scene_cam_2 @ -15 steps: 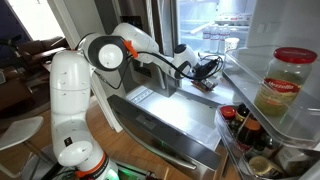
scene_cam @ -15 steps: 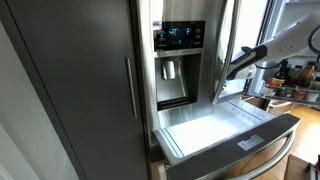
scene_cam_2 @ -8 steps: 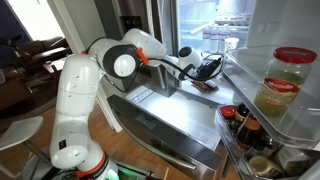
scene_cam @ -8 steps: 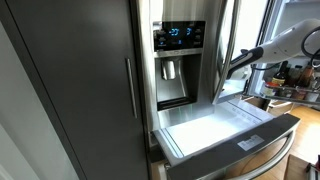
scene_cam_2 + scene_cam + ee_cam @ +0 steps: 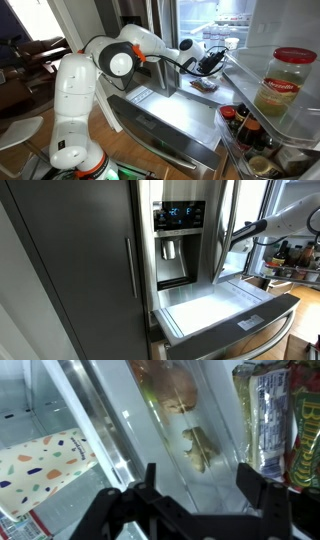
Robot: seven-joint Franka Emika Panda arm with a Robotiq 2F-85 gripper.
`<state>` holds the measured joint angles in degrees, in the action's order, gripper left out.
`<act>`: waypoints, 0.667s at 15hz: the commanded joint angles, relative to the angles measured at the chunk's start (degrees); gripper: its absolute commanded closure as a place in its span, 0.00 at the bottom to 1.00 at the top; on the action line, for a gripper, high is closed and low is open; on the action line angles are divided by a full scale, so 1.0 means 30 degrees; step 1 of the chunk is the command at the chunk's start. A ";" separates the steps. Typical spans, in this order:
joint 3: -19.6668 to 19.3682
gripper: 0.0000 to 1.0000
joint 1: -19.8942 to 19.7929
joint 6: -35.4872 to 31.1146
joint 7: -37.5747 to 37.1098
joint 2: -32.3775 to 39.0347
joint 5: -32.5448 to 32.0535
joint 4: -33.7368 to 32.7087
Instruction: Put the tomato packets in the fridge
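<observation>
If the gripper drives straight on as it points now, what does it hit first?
Probably the clear panel straight ahead of the open gripper, with food behind it. Depth is unclear.

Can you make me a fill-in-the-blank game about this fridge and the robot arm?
1. The fridge has its pull-out drawer standing ___.
2. Its dispenser panel lights up ___.
3. The big jar in the door shelf has a ___ lid.
4. In the wrist view, the gripper has its jaws spread apart and holds ___.

Missing words: open, blue, red, nothing.
</observation>
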<state>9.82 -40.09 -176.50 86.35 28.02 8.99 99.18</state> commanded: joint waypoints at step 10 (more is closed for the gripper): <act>-1.3256 0.00 1.0155 0.5331 -1.6251 -0.2167 -0.3067 0.0569</act>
<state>-24.26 -15.13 -166.90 47.54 22.06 2.26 100.87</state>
